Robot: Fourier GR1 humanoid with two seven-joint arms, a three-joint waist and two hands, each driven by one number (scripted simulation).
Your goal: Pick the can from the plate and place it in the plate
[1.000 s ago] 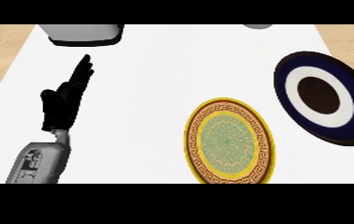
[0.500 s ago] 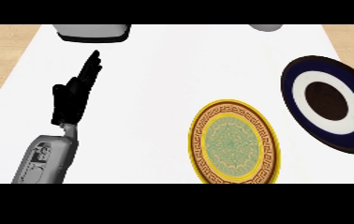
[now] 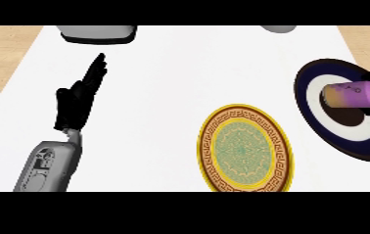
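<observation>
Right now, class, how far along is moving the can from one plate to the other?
Grasping and carrying look done. The purple can is held on its side over the dark blue plate at the right edge. The yellow patterned plate holds nothing. The can is in the right hand: the left hand rests open at the left; the right hand is out of view. Placing remains.

A grey box (image 3: 98,33) sits at the upper left, a small grey object (image 3: 279,28) at the upper right, both on the white counter (image 3: 180,81).
</observation>
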